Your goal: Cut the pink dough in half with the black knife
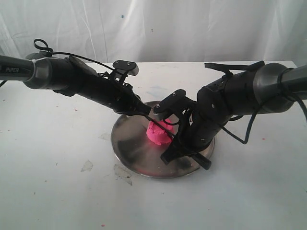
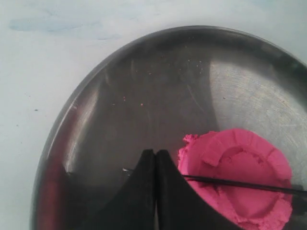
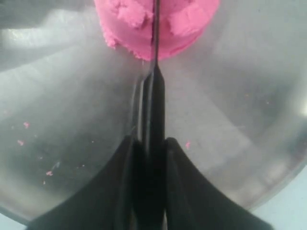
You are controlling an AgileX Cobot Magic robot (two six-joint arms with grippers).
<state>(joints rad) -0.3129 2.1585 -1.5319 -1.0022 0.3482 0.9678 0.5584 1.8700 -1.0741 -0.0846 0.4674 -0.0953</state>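
A: Cutting is the step in hand, I'd judge; nearest the front edge of the bench, the right gripper (image 3: 152, 158) is clamped tight on the handle of the black knife (image 3: 154, 96), and the blade runs out from it across the pink dough (image 3: 156, 24).

B: Is the blade through yet?

A: Not that I can tell; the right wrist view shows it sunk into a groove along the top, yet the dough below reads as one lump; the next move calls for a firm, straight press down to the steel plate (image 1: 129, 143), blade kept square, then a clean lift.

B: And the dough itself?

A: Bright pink, soft, a small puck with a raised, crumbly rim, a little ragged at one side; it sits about mid-plate, and the plate lies near the middle of the bench; pink crumbs dot the steel.

B: The other arm?

A: Farther back, toward the left edge; the left gripper (image 2: 156, 165) has its jaws pressed together on nothing, hovering just beside the dough, with the blade's thin line crossing beneath its fingertips.
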